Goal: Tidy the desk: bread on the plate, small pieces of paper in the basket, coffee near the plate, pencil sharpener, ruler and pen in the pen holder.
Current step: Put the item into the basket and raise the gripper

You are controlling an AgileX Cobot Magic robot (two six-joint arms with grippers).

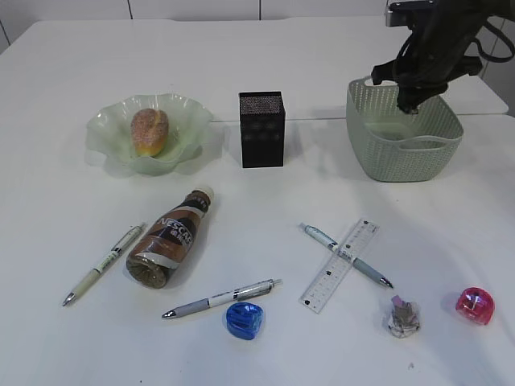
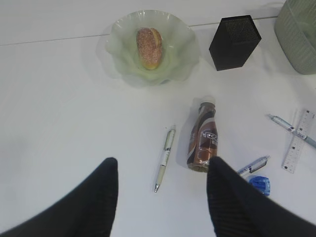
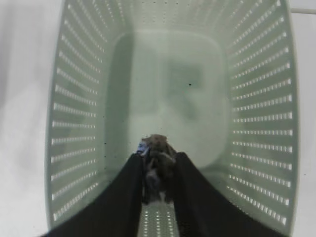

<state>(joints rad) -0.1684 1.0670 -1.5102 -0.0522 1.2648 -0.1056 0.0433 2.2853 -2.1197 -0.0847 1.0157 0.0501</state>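
The bread lies on the green plate. A coffee bottle lies on its side in front of it, with a white pen to its left. Further right are a grey pen, a blue sharpener, a ruler crossed by another pen, a paper wad and a pink sharpener. My right gripper hangs in the basket, jaws slightly parted, with a blurred paper wad between them. My left gripper is open above the table.
The black pen holder stands between the plate and the basket. The right arm reaches in from the back right corner. A table seam runs behind the plate and the holder.
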